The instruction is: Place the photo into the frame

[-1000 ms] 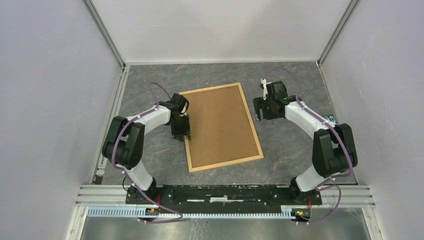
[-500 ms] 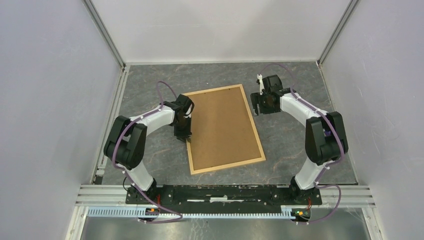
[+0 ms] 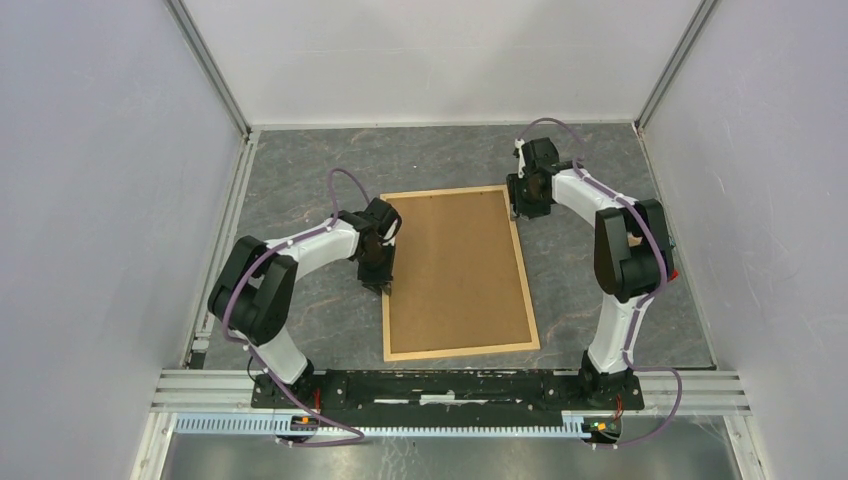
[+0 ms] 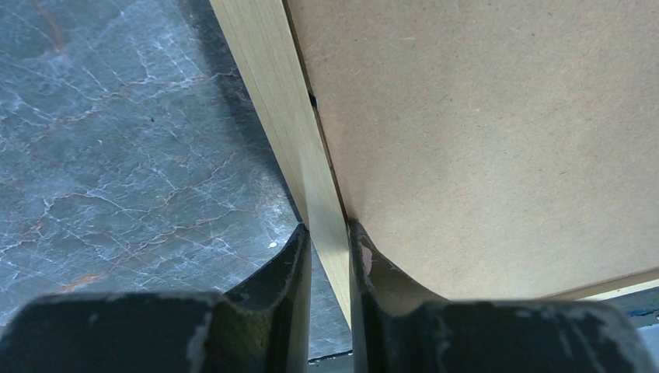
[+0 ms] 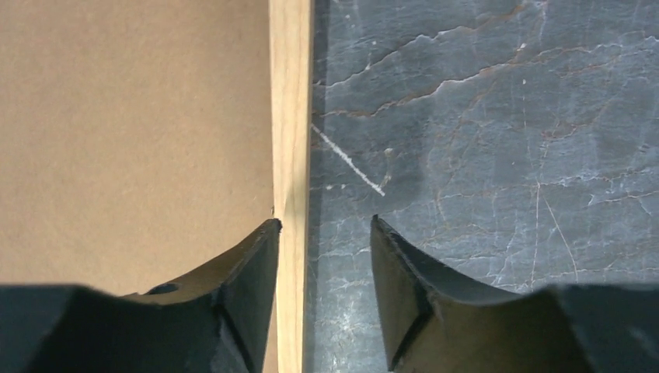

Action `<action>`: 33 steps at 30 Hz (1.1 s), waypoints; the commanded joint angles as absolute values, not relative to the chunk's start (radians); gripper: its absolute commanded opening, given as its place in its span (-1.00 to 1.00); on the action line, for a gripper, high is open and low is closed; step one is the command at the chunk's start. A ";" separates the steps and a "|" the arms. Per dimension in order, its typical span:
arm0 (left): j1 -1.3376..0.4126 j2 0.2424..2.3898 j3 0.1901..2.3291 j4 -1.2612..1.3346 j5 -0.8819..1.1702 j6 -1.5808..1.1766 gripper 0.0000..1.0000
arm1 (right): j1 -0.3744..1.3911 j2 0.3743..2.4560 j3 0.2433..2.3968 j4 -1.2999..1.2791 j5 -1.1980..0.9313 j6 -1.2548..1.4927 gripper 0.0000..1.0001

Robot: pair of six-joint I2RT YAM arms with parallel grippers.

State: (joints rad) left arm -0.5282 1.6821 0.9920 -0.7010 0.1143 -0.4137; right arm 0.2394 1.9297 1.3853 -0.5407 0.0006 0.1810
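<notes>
Seemingly one frame point(image 3: 527, 290), one board point(image 3: 455, 270); left gripper point(image 3: 382, 286) clamps, right gripper point(image 3: 519, 212) straddles

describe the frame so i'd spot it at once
In the middle of the dark marbled table lies one big flat rectangle. The frame is its thin pale wood rim, lighter than the plain brown board it surrounds.

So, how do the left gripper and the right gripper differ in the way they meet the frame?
The left gripper is shut on the frame, pinching its left strip; the right gripper is open, its fingers astride the right strip with a gap. The left gripper sits midway along its side; the right gripper, near the far corner. Both point down at a frame edge.
</notes>
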 commanded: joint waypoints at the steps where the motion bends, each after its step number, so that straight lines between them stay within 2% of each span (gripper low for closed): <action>1: -0.550 1.752 0.963 -0.721 0.128 -0.379 -0.95 | 0.225 1.974 1.442 -0.552 0.003 0.201 -0.03; 5: -0.549 1.756 0.963 -0.722 0.124 -0.379 -0.95 | 0.219 1.964 1.417 -0.543 0.002 0.206 -0.16; 12: -0.551 1.759 0.970 -0.726 0.113 -0.379 -0.96 | 0.220 1.963 1.413 -0.523 -0.070 0.204 -0.07; 33: -0.550 1.757 0.971 -0.727 0.101 -0.378 -0.95 | 0.227 2.000 1.379 -0.538 -0.050 0.194 -0.09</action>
